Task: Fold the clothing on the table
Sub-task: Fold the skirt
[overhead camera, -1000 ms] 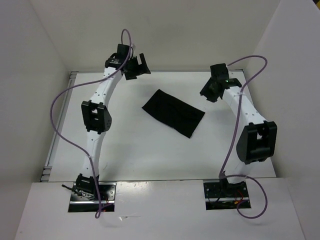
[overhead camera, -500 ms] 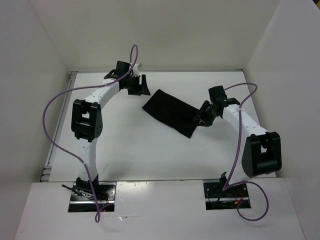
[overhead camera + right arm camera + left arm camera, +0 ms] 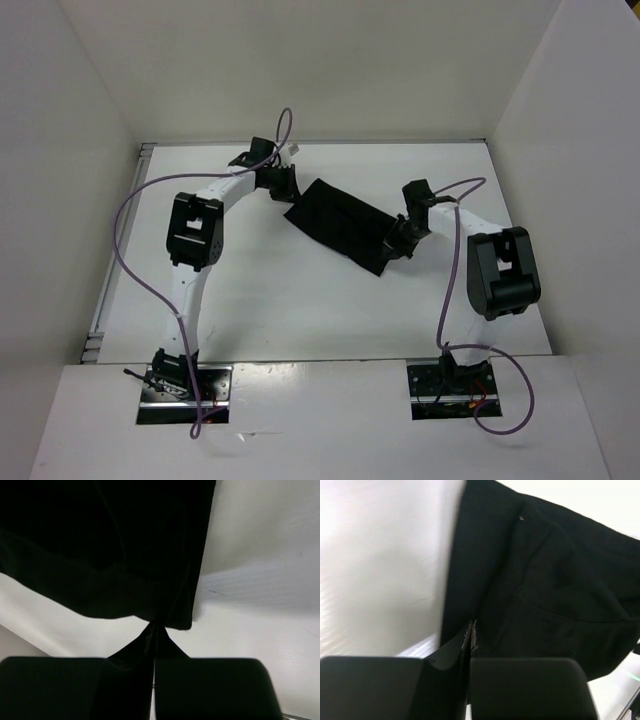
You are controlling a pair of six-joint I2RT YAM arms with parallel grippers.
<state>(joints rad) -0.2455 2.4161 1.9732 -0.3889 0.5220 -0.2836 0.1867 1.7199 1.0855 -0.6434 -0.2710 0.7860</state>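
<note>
The black clothing [image 3: 340, 222] lies as a folded strip slanting across the middle of the white table [image 3: 300, 300]. My left gripper [image 3: 288, 192] is down at the strip's far left end. In the left wrist view its tips [image 3: 471, 630] are shut on the clothing [image 3: 545, 590] close to its left edge. My right gripper [image 3: 392, 246] is at the near right end. In the right wrist view it [image 3: 155, 626] is pinched shut on the near edge of the clothing [image 3: 110, 545], which lies on the table [image 3: 260, 580].
White walls enclose the table at the back and on both sides. A thin metal rim [image 3: 100, 300] runs along the left side. Purple cables [image 3: 130, 270] loop off both arms. The arm bases [image 3: 185, 385] sit at the near edge.
Both arms came in and down from the back corners to the two ends of the clothing. Both grippers were open and have now shut on its edges.
</note>
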